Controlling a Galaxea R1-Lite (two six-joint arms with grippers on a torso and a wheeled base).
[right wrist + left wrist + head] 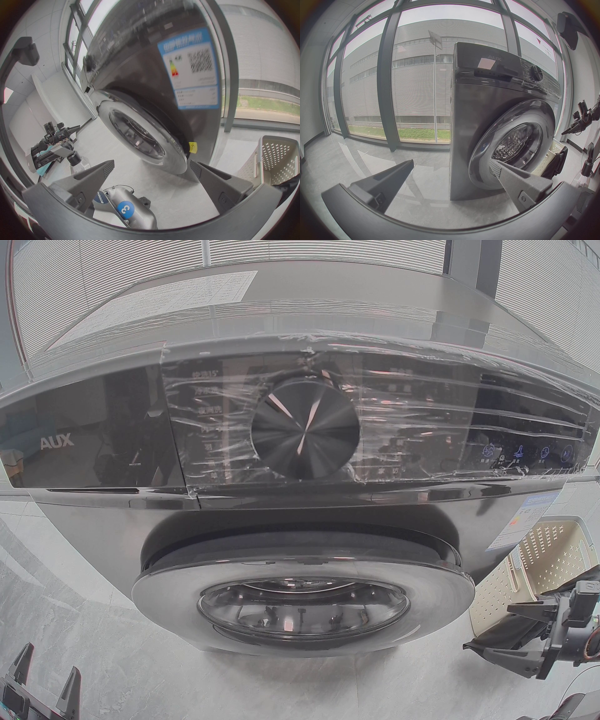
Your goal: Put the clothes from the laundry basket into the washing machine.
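Your left end effector [451, 162] and right end effector [151, 162] are hanging released over pale floor [187, 677] before the grey metal washing machine [300, 502].

Shut washing machine door [303, 609], open floor [156, 671] in front

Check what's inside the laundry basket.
A dark garment hangs over the rim of the laundry basket, and the perforated inner walls show. The lower interior is covered, so more clothes cannot be ruled out.
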